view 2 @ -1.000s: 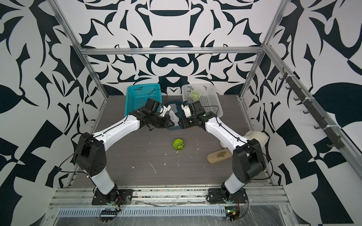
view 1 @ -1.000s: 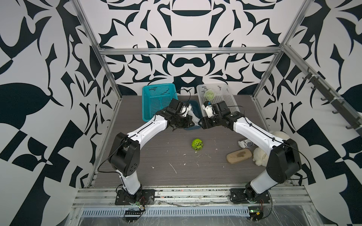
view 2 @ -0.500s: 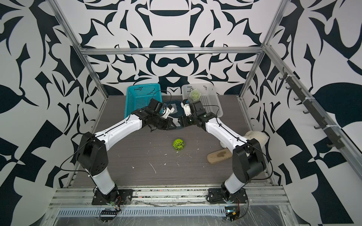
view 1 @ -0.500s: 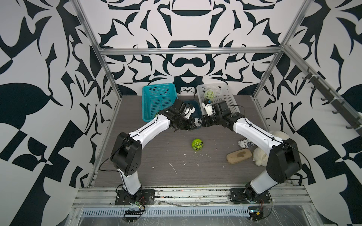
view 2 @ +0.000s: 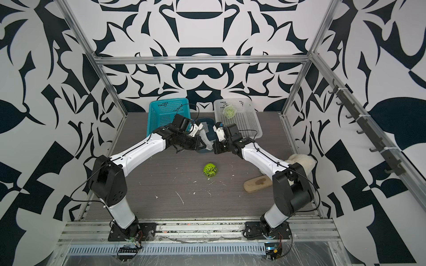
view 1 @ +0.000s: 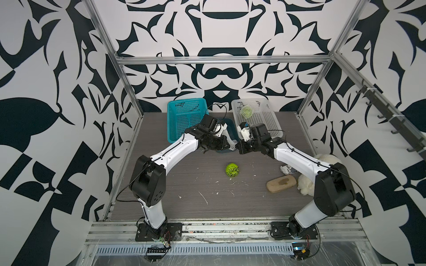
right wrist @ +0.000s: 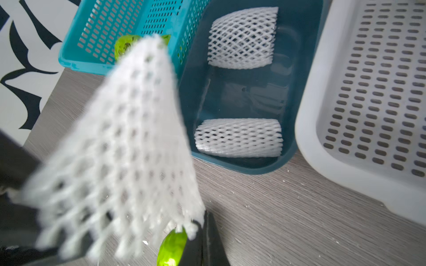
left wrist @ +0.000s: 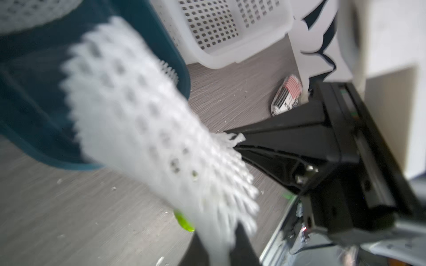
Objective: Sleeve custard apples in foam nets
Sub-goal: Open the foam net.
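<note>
Inspecting the white diamond-mesh foam net (view 1: 231, 142): you hold it at the centre of both top views, beside the dark teal plastic tub (right wrist: 297, 57). Your right gripper (left wrist: 232, 141) is clenched on its edge; your left gripper (left wrist: 220, 248) is holding the net too. One bumpy green custard apple (view 1: 232, 170) lies lower centre.

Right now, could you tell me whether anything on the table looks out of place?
White scraps litter the table around the loose custard apple, like shed foam. A plush toy, a tan pad and a printed packet beside the right arm seem unrelated.
</note>
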`<action>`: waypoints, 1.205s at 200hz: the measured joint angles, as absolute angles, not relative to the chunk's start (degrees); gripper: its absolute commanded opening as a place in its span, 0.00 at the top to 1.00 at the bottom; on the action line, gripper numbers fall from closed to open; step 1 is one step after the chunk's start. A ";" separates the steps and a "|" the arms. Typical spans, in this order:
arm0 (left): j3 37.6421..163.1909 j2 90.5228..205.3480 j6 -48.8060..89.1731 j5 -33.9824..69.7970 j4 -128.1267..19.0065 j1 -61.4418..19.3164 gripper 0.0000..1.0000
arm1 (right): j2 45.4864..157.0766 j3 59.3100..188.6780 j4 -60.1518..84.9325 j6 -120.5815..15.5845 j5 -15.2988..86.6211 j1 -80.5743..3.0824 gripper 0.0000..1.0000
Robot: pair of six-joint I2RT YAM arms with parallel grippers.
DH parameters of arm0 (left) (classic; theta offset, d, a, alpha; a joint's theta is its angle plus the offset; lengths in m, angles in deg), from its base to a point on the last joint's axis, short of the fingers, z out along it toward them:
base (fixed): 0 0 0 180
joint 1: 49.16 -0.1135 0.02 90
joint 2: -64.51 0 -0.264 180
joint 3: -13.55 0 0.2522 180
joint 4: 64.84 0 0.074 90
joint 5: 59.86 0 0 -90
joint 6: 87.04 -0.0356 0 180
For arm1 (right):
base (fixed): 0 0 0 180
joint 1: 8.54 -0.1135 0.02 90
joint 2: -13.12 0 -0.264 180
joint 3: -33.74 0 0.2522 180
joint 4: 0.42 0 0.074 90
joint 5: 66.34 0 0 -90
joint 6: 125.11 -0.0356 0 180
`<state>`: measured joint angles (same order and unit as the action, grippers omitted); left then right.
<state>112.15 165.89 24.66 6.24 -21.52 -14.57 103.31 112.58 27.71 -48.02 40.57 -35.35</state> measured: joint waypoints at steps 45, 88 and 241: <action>112.11 165.89 25.73 8.95 -21.82 -14.73 0.17 | 100.88 112.52 29.05 -53.44 37.12 -35.26 1.00; 111.21 165.08 27.00 11.96 -23.53 -14.77 0.04 | 99.20 112.50 30.75 -60.94 32.96 -35.22 1.00; 102.38 157.80 27.28 24.09 -33.30 -8.91 0.00 | 96.82 111.60 31.45 -72.70 29.27 -34.80 1.00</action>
